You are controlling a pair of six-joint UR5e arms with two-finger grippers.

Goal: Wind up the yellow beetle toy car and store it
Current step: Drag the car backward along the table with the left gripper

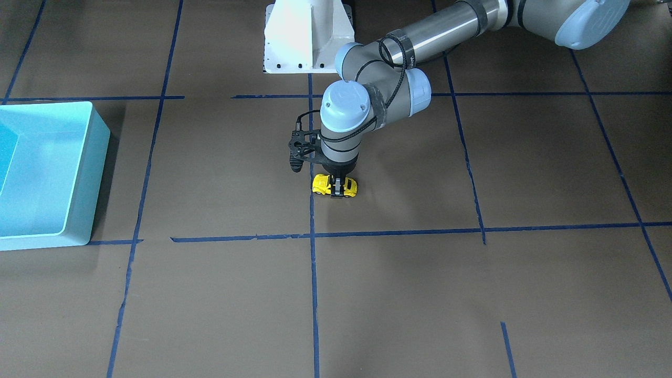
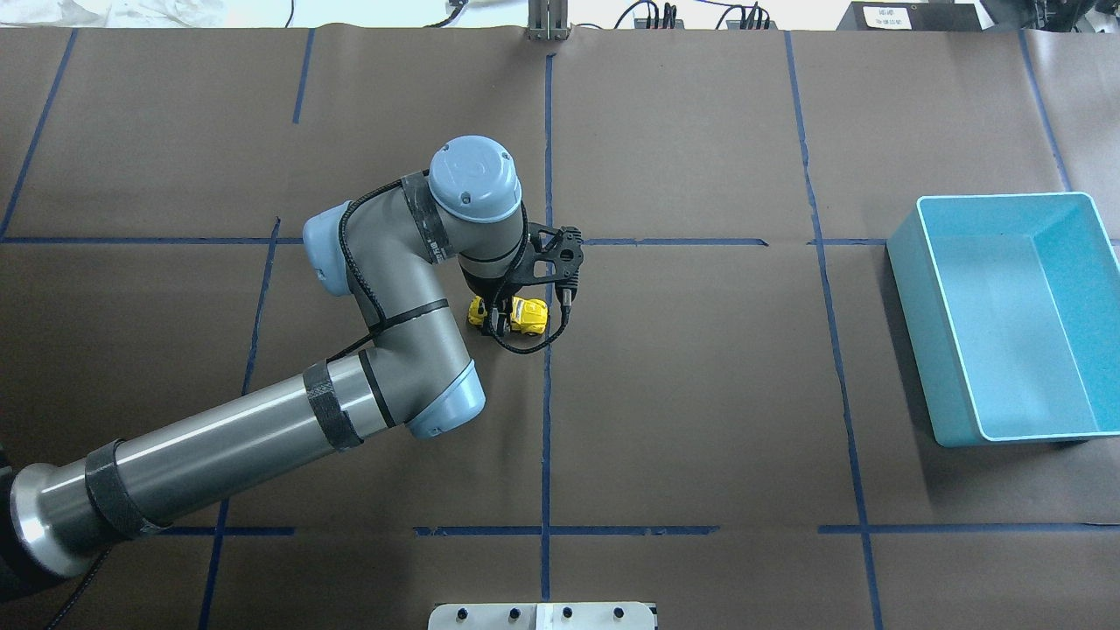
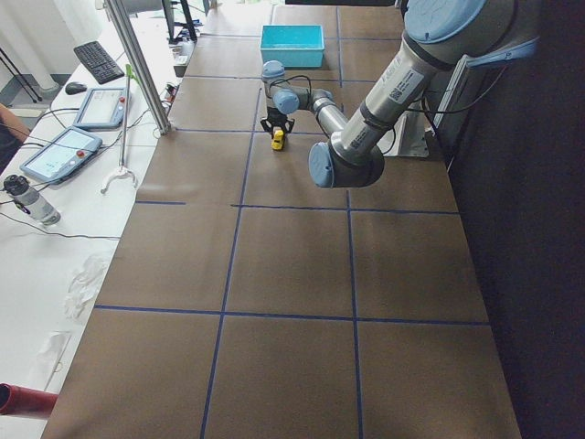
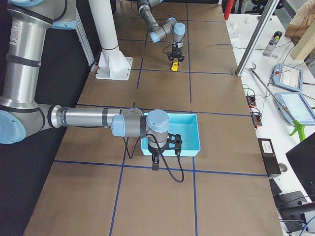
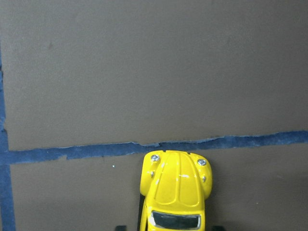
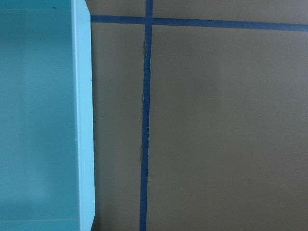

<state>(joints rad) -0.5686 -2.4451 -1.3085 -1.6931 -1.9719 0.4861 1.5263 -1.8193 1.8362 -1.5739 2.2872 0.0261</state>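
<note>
Left claw (image 1: pixel 340 188) closing on yellow beetle toy car (image 1: pixel 321 184) at desk (image 1: pixel 420 294) centre, left wrist view alone shows bonnet near blue tape line (image 5: pixel 144 147), right claw (image 4: pixel 155 164) beside light blue bin (image 4: pixel 187 130), its state unreadable

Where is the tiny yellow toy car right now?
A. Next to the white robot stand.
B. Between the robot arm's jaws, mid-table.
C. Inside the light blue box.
B: the tiny yellow beetle toy car sits between the left gripper's jaws, far from the light blue plastic bin.
</note>
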